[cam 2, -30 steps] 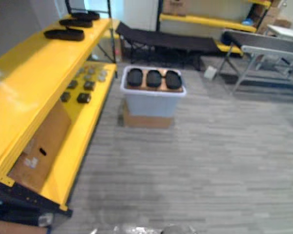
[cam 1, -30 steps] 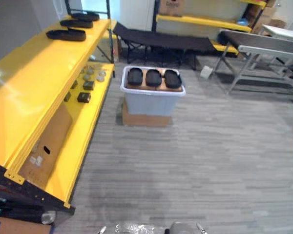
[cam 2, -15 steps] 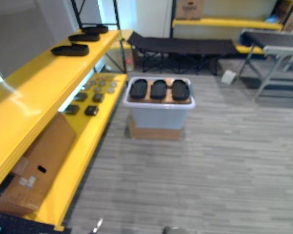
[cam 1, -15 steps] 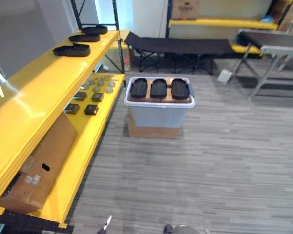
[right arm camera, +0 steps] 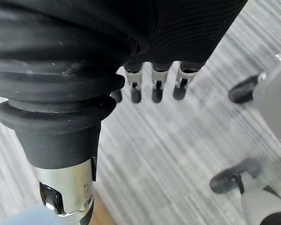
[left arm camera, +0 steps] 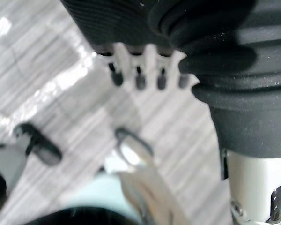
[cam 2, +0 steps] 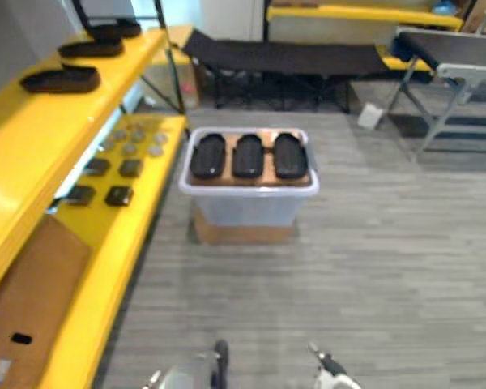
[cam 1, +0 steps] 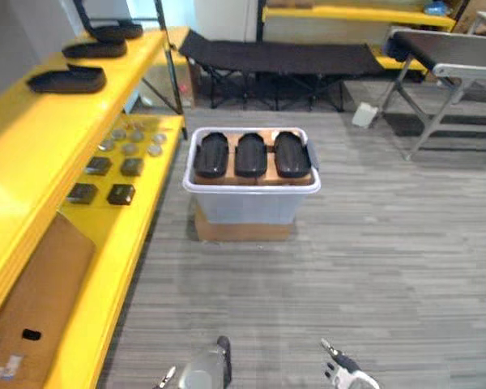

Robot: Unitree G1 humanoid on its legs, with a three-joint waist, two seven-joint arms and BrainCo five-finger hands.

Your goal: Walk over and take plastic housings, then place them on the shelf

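Three glossy black oval plastic housings (cam 1: pixel 250 155) lie side by side atop a pale plastic bin (cam 1: pixel 251 203) at frame centre, apparently staged for pickup. The left hand (left arm camera: pixel 139 70) and right hand (right arm camera: pixel 157 82) hang empty, fingers straight and relaxed, likely because the approach isn't finished. The yellow metal shelf (cam 1: pixel 16 154) runs along the left.

No legible text, label or number.

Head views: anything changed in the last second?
Only the camera moved, closing in on the bin. The left hand and right hand hang open, holding nothing. The bin housings and shelf housings stayed put.
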